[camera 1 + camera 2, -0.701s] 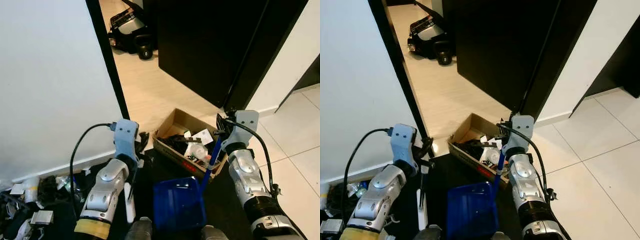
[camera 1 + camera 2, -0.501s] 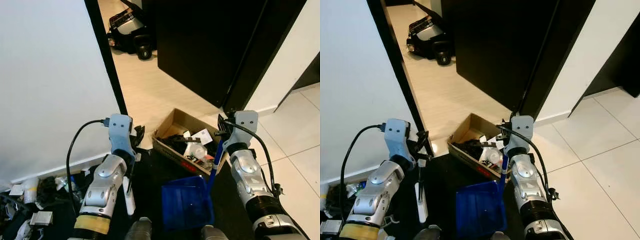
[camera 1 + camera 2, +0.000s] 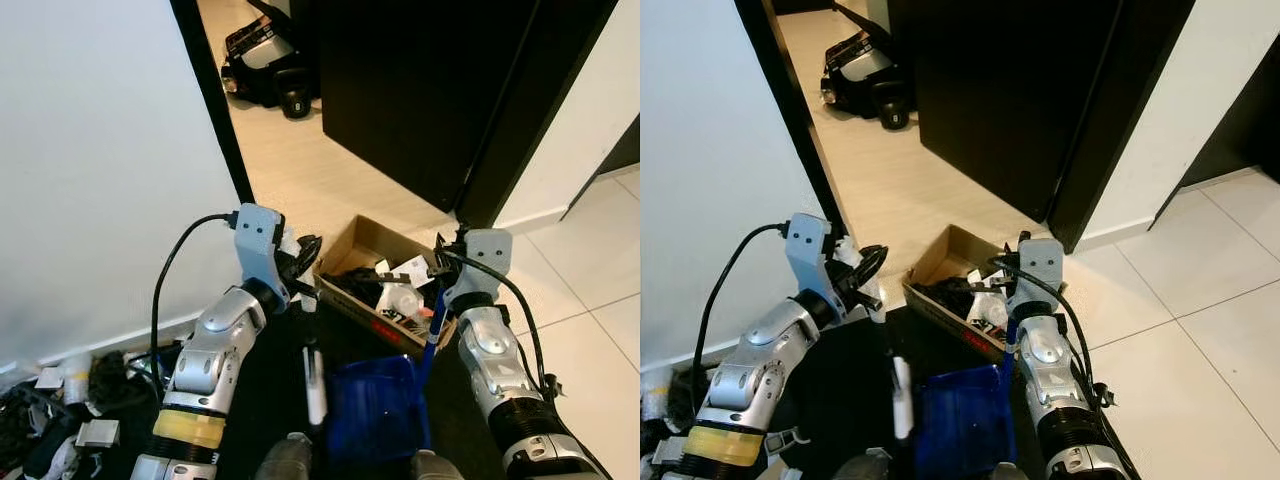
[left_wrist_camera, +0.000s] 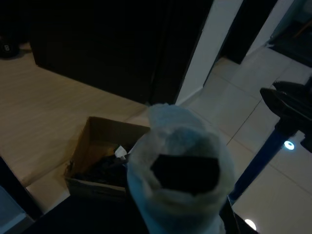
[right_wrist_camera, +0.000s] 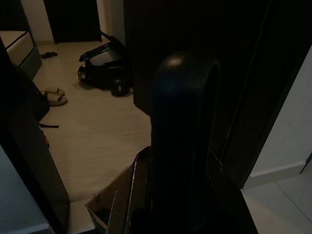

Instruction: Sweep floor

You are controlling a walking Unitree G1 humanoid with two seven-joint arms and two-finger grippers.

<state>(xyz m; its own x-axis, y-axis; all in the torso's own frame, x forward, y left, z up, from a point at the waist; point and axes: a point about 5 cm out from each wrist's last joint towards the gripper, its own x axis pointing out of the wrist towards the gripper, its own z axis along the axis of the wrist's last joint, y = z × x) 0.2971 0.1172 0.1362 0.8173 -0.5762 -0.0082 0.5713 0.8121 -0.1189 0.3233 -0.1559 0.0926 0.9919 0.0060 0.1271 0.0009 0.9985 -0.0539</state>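
left gripper point(image 3: 300, 262): clamping a white brush handle point(image 3: 314, 380), hanging down beside the box
right gripper point(image 3: 441, 268): gripping the blue dustpan point(image 3: 378, 408) stick, pan sitting low
cardboard box point(image 3: 352, 245): sitting between both grippers, junk inside

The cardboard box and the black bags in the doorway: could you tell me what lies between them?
In the left eye view, bare light wood floor separates the cardboard box from the black bags.

Red print on the cardboard box point(image 3: 372, 328) is too small to read
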